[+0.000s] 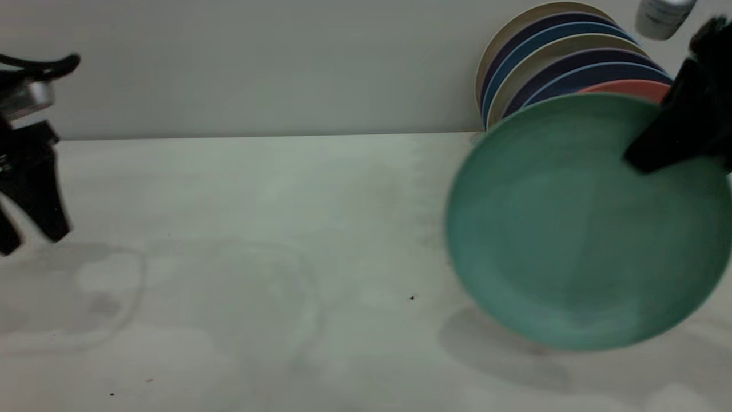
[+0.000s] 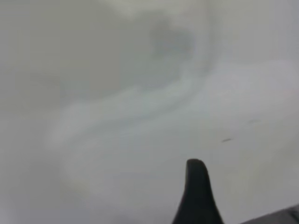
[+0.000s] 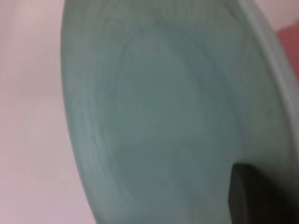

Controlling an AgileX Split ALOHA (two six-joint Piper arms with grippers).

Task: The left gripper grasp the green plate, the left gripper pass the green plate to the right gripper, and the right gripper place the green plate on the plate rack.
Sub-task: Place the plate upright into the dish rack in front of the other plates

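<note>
The green plate [image 1: 577, 229] hangs tilted above the table [image 1: 257, 257], clear of its surface, directly in front of the racked plates [image 1: 563, 57]. The right gripper [image 1: 666, 146] is clamped on its upper rim. The left gripper [image 1: 31, 237] hangs at the far left, fingers parted, holding nothing.

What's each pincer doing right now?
Left pincer: open, empty, at the table's left edge.
Right pincer: shut on the green plate, in front of the racked plates.
</note>
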